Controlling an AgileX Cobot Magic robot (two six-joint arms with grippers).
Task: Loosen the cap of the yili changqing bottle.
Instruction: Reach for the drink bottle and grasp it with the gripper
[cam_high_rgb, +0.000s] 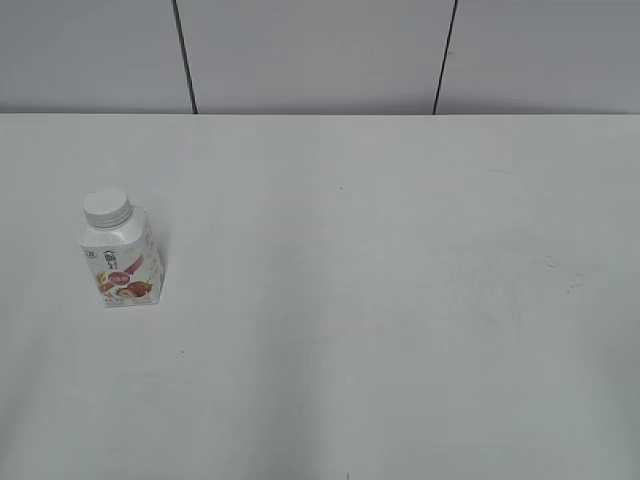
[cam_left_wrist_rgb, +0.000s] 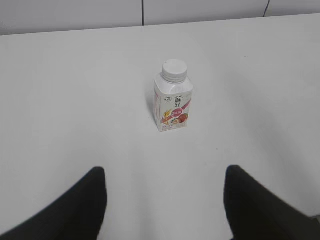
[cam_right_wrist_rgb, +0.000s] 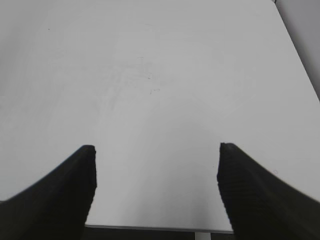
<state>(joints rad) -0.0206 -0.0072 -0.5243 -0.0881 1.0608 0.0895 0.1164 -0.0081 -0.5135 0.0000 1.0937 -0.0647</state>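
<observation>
The yili changqing bottle (cam_high_rgb: 122, 262) stands upright on the left side of the white table, with a strawberry label and pink band. Its white ribbed cap (cam_high_rgb: 107, 207) sits on the neck. The left wrist view shows the bottle (cam_left_wrist_rgb: 172, 106) and cap (cam_left_wrist_rgb: 174, 70) straight ahead, well beyond my left gripper (cam_left_wrist_rgb: 165, 182), which is open and empty. My right gripper (cam_right_wrist_rgb: 156, 160) is open and empty above the table's near edge; no bottle shows in its view. Neither gripper shows in the exterior view.
The white table (cam_high_rgb: 400, 300) reaches back to a grey panelled wall (cam_high_rgb: 320, 50). Faint scuff marks lie on the table's right part (cam_right_wrist_rgb: 145, 75). The table's near edge (cam_right_wrist_rgb: 160, 228) and right edge show in the right wrist view.
</observation>
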